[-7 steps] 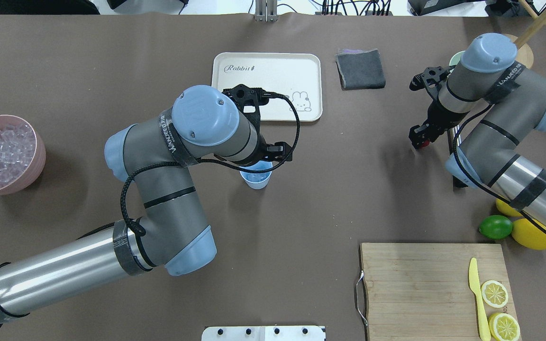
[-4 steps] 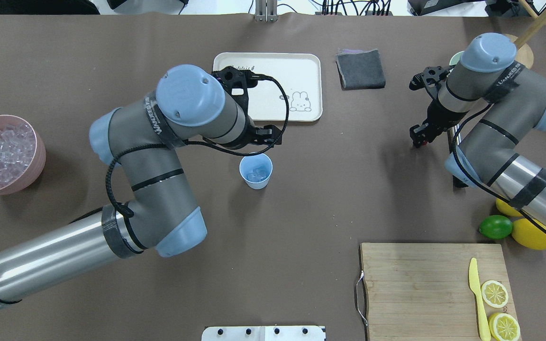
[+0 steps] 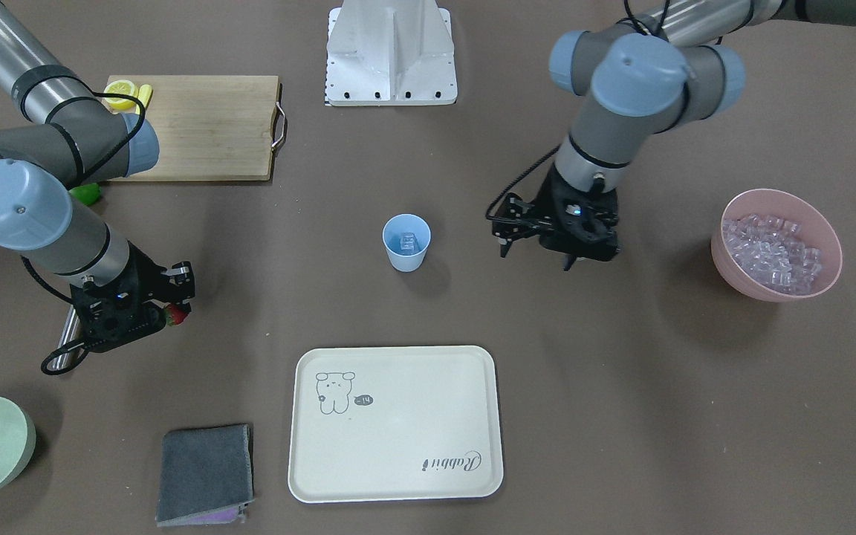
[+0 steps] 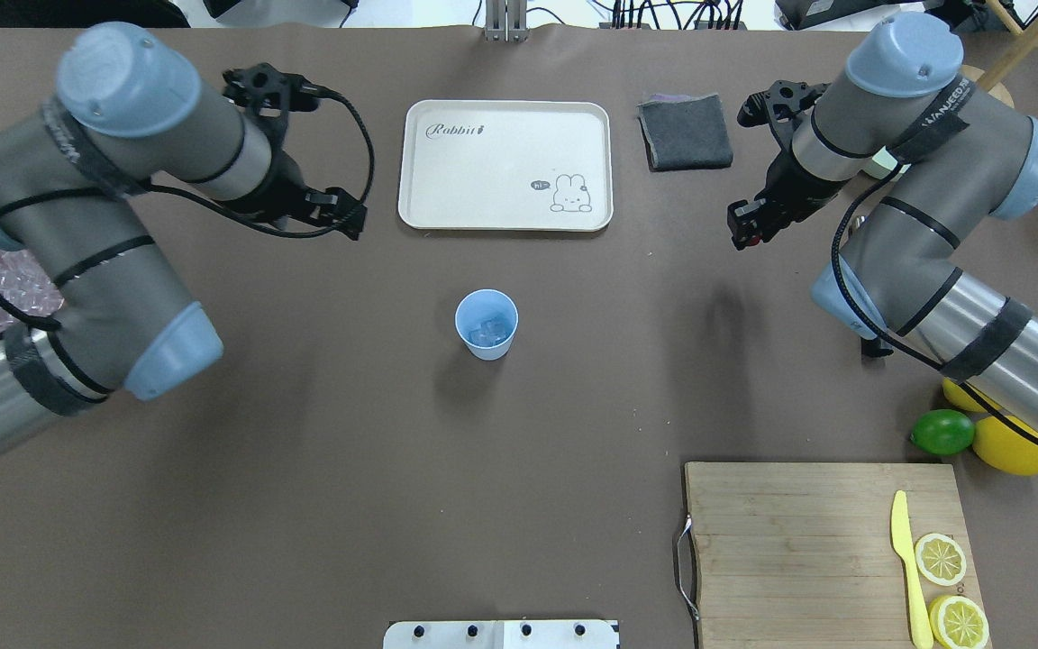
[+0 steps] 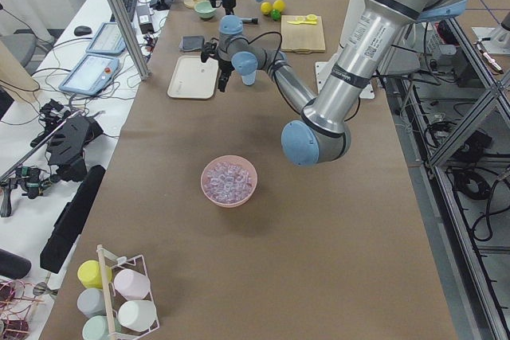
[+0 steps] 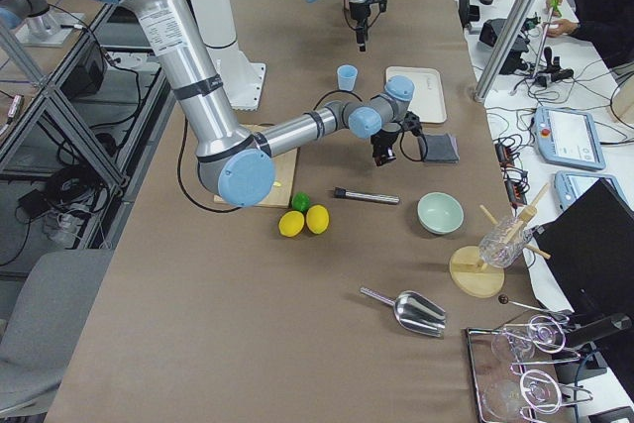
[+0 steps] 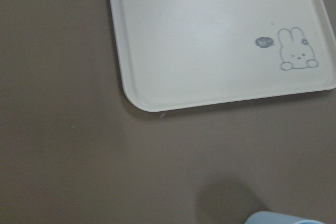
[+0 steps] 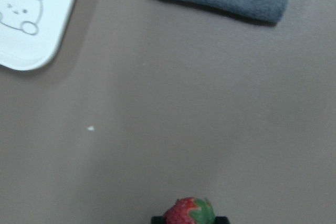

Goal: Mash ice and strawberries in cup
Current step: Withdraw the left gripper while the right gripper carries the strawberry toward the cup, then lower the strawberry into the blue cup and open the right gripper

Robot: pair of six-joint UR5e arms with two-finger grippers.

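The right wrist view clearly shows the small red, green-capped strawberry (image 8: pixel 189 212) pinched in the right gripper (image 4: pixel 747 233), a red speck from overhead; the front view shows glassy ice cubes (image 3: pixel 407 240) inside the small light-blue plastic cup (image 3: pixel 406 256) standing mid-table. The brown paper-covered table (image 4: pixel 303 469) also holds a cream rabbit-printed tray (image 4: pixel 483 180), with cluttered desks (image 5: pixel 36 145) alongside. The left gripper (image 3: pixel 536 256) hangs near the cup, fingers spread and empty, arm bent.

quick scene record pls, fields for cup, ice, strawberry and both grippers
cup: upright mid-table, nothing gripping it
in cup: ice only
strawberry: not in cup, held over bare table
right gripper: shut on strawberry
left gripper: open, empty, between cup and pink bowl
pink bowl: holds more ice
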